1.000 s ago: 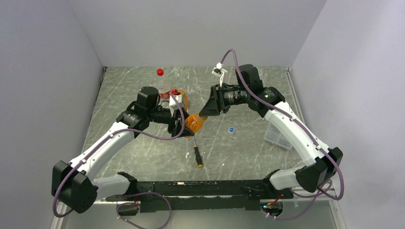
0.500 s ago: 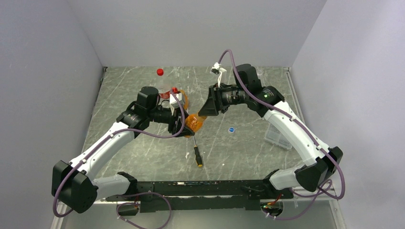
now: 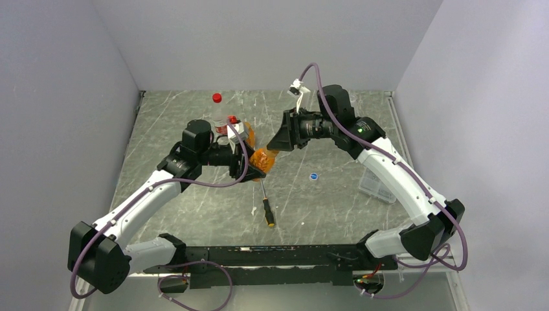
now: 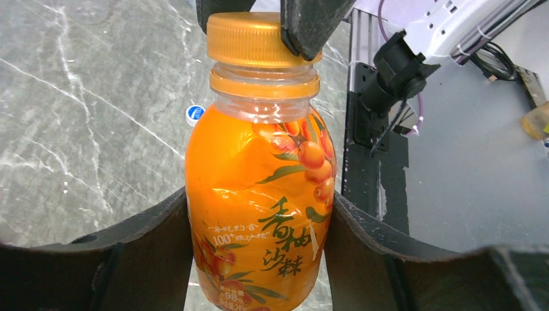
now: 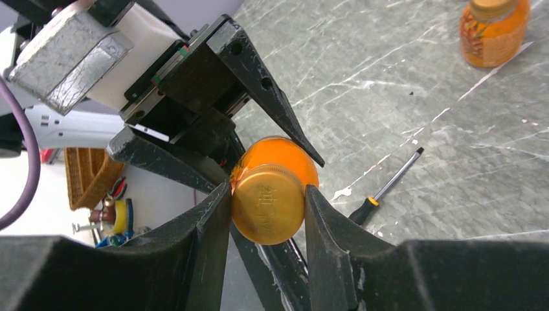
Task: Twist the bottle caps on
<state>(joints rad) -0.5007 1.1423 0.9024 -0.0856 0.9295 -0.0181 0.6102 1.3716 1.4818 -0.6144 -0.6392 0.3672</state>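
My left gripper [image 3: 254, 162] is shut on a squat amber-orange bottle [image 3: 261, 159] and holds it tilted above the table; in the left wrist view the fingers [image 4: 149, 246] press both sides of its body [image 4: 259, 188]. An orange cap [image 4: 256, 40] sits on its neck. My right gripper [image 3: 277, 144] is shut on that cap [image 5: 267, 203], a finger [image 5: 213, 227] on each side. A second capped amber bottle [image 5: 495, 32] stands on the table. A taller clear bottle [image 3: 220, 116] with a red cap [image 3: 217, 98] stands behind the left gripper. A blue cap [image 3: 314, 175] lies loose.
A black-and-orange-handled screwdriver [image 3: 267, 208] lies on the table below the held bottle and shows in the right wrist view [image 5: 388, 184]. A clear plastic box [image 3: 375, 184] sits at the right under the right arm. A red lid [image 3: 233, 120] shows beside the left wrist.
The left gripper and the bottle have shifted slightly up and back, and the right gripper has followed, still on the cap, with its wrist turned a little.
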